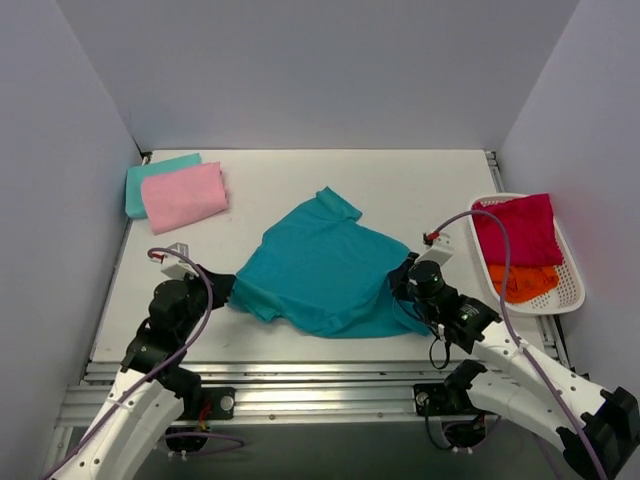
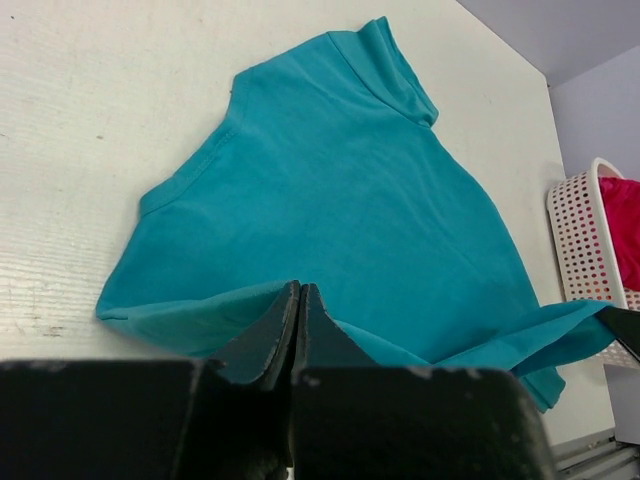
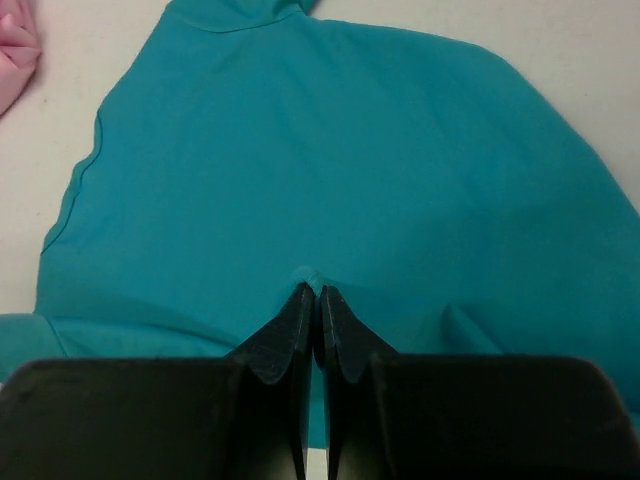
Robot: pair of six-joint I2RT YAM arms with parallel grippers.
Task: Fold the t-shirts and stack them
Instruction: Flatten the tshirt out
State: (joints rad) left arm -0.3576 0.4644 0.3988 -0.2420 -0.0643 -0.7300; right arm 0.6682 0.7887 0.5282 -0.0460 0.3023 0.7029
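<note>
Nearest to me, my left gripper (image 2: 300, 292) has its two fingers pressed together, and they pinch the near left edge of the deep teal t-shirt (image 1: 325, 270). My right gripper (image 3: 316, 292) is also closed tight. Its tips bite a small pucker of the same cloth at the near right side. The shirt lies spread in the middle of the table (image 1: 400, 180), with the collar toward the left and one sleeve pointing to the far side. It is mostly flat, but some wrinkles and a turned-over border show along the near edge. I judge that this shirt is not yet folded; I only hold it at two points, ready for the first fold.

Farther on the right stands the white basket (image 1: 572, 296). Inside it lie the crimson t-shirt (image 1: 520, 228) and, nearer to me, the orange t-shirt (image 1: 525, 282), both crumpled. These two are waiting, I think.

At the far left corner the pink t-shirt (image 1: 185, 196) is folded and rests on the pale aqua t-shirt (image 1: 150, 172), also folded. So two shirts seem done, one is in hand, and two remain, which puts the task a little before the middle.
</note>
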